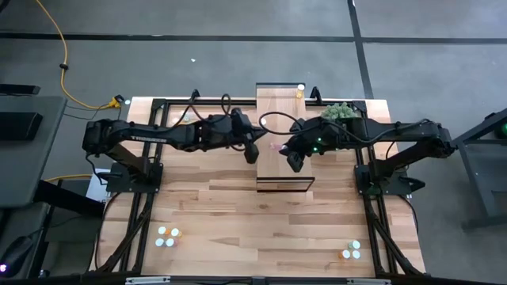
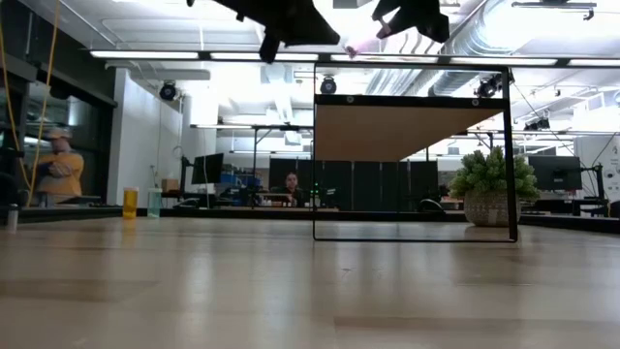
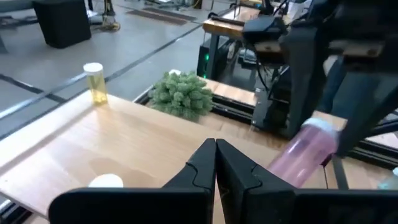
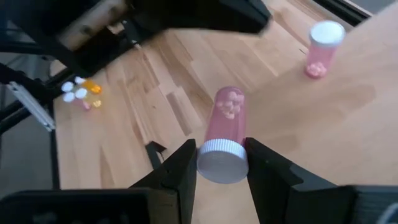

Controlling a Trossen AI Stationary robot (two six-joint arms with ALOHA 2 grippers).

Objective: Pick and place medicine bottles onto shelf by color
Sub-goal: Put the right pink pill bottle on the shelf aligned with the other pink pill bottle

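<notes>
Gripping pink bottle (image 4: 226, 124) between right jaws

Above the long light-wood shelf with dark frame (image 1: 285, 170), both dark grippers crowd the middle; a yellow white-capped bottle (image 1: 300, 91) stands at a far corner, and the green potted plant (image 1: 339, 112) is off the shelf to its right.

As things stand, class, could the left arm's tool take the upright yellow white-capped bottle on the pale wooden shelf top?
Probably not yet: the left tool is shut, though bare shelf top lies between it and the yellow bottle.
</notes>
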